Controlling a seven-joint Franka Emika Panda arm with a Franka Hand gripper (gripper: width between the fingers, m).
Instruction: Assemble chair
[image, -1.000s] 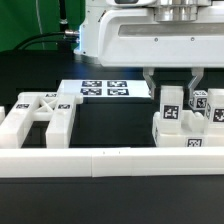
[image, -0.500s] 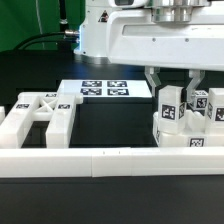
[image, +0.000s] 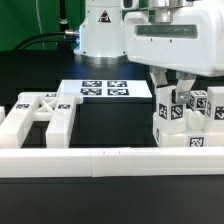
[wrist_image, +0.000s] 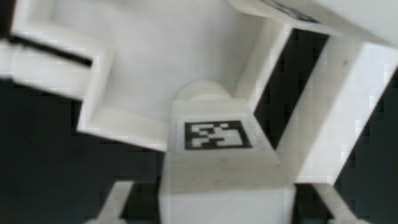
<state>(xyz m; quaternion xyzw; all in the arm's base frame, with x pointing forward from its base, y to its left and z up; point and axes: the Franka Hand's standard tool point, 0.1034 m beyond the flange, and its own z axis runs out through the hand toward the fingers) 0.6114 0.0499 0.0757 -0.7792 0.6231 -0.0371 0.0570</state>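
Observation:
A white chair leg with a square tag (wrist_image: 217, 135) stands among a cluster of upright tagged chair parts (image: 198, 112) at the exterior view's right. My gripper (image: 174, 88) hangs over the nearest leg (image: 171, 115), one finger on each side of its top. In the wrist view the gripper (wrist_image: 222, 208) straddles that leg, closed on it, so it holds the leg. An X-braced chair frame (image: 40, 112) lies at the exterior view's left. More white chair parts (wrist_image: 143, 80) lie behind the leg in the wrist view.
The marker board (image: 103, 90) lies flat in the middle at the back. A long low white border rail (image: 100, 160) runs along the front. The robot base (image: 100, 35) and a green wall stand behind.
The hand has not shifted. Its fingers are still closed on either side of the nearest leg's top. The held leg has turned with the gripper; the other parts have not moved.

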